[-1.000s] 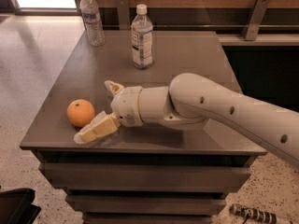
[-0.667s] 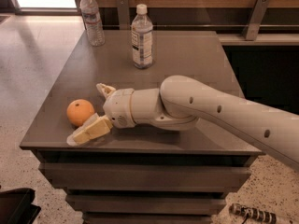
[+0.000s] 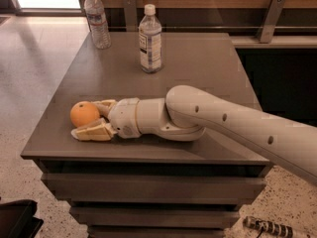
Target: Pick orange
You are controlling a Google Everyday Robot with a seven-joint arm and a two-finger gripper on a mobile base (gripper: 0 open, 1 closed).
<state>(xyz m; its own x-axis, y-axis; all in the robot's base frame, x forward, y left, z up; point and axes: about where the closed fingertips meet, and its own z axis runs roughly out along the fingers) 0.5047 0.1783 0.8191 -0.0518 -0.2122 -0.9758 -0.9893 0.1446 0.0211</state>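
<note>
The orange point(image 3: 84, 114) is a small round fruit on the grey table point(image 3: 198, 68), near its front left corner. My gripper point(image 3: 88, 118) reaches in from the right, low over the tabletop. It is open, with one finger behind the orange and the other point(image 3: 91, 132) in front of it, so the orange sits between them. The jaws have not closed on the fruit. My white arm point(image 3: 223, 123) stretches across the front of the table.
Two clear water bottles stand at the back: one point(image 3: 97, 20) at the far left corner, one point(image 3: 150, 39) near the middle. A wooden wall with metal brackets point(image 3: 270, 19) runs behind the table. The table's front edge is close to the gripper.
My gripper has moved left toward the orange. Its fingers now straddle the fruit, where before they were just to its right. The orange has moved slightly.
</note>
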